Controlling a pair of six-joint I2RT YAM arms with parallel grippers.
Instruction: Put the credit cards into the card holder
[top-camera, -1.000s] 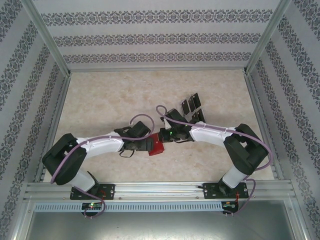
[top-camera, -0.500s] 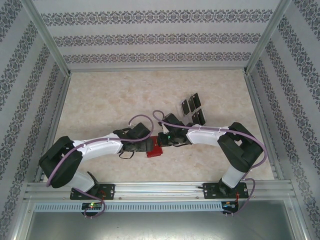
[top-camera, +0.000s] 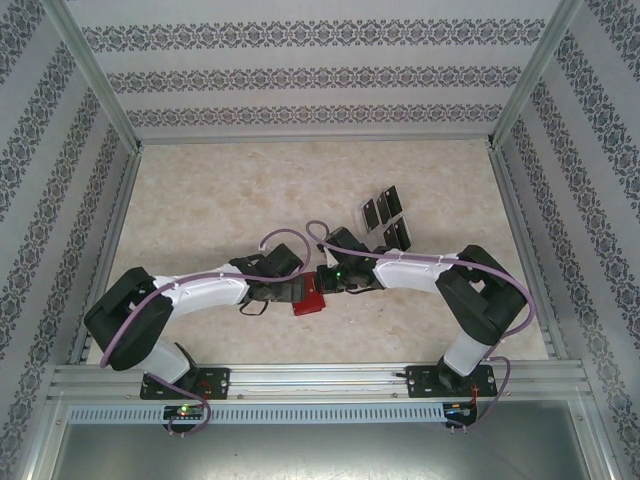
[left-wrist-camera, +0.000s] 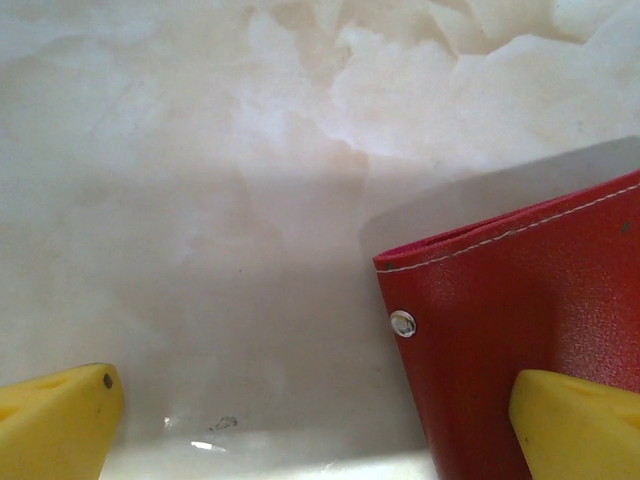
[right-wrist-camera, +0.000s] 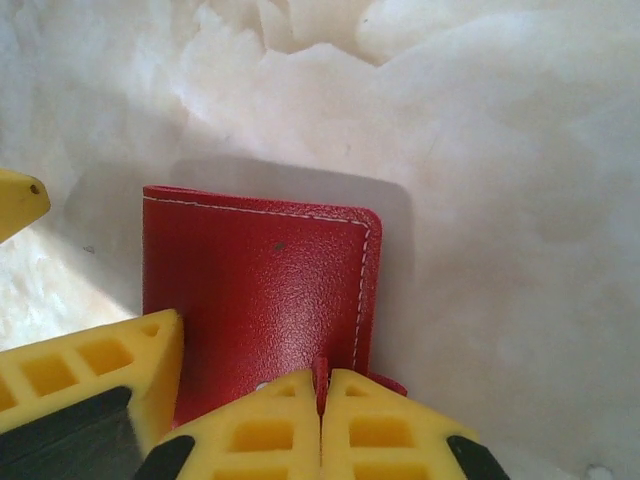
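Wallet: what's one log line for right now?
wallet: on table | right hand: pinching wallet edge | left hand: open, finger over wallet | cards: apart from wallet

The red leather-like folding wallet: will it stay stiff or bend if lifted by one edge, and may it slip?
Probably it bends: the red leather-like folding wallet is thin, and the right gripper pinches only a slim edge. So thin, it is likely light. Its grained surface should resist slipping.
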